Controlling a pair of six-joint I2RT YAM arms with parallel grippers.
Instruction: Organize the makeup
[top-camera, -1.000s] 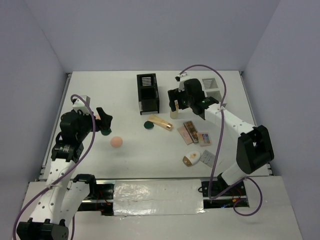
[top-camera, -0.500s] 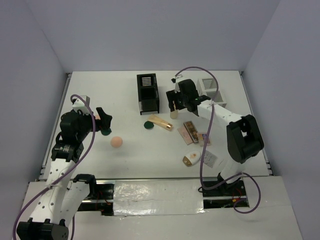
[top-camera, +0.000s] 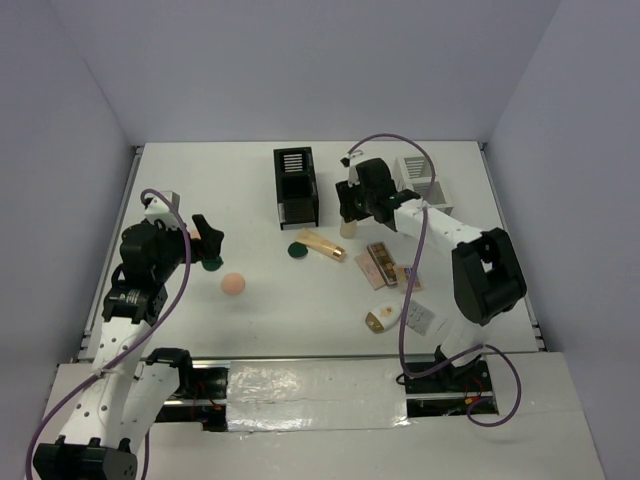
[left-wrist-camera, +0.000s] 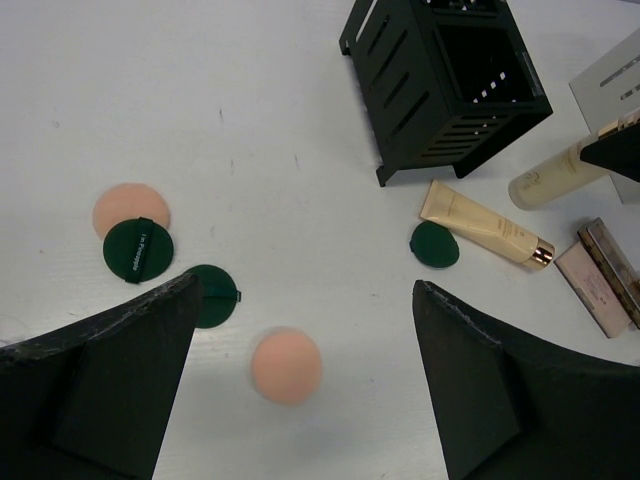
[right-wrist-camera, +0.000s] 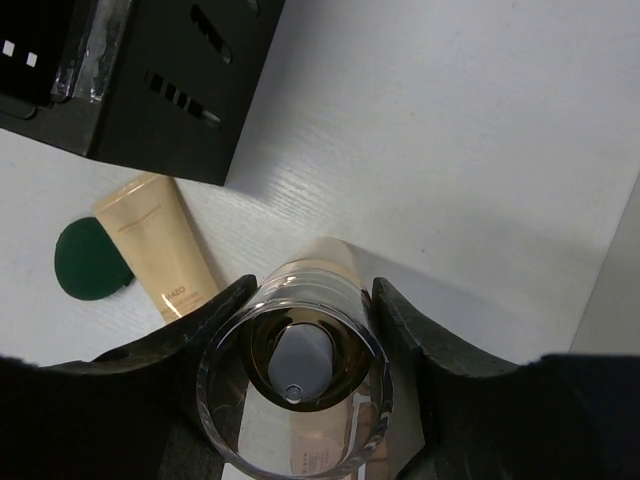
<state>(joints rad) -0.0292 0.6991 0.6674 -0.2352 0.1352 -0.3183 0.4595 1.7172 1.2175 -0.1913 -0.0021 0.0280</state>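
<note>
From above, the right jaws are down over the beige bottle (top-camera: 347, 228), which stands upright on the table (top-camera: 200, 180) between the black box (top-camera: 296, 185) and the white box (top-camera: 418, 175). The rest of the makeup lies loose nearer the arms: the tube (top-camera: 322, 245) with the green compact (top-camera: 297, 250) just beside it, the palettes (top-camera: 378, 265), the oval compact (top-camera: 381, 319), and the peach puff (top-camera: 233, 284) well apart on the left. The left jaws hover by the left side of the table

The left wrist view shows the left jaws spread wide with nothing between them; the peach puff lies on the table below

In the right wrist view, the fingers (right-wrist-camera: 200, 340) stand one on each side of the bottle's cap, about half open and close against it. The pads already press on it

The step in hand looks like the grasp of the bottle. Next it calls for a firm hold, a straight lift so the bottle does not tip, then lowering it upright into one of the boxes
</note>
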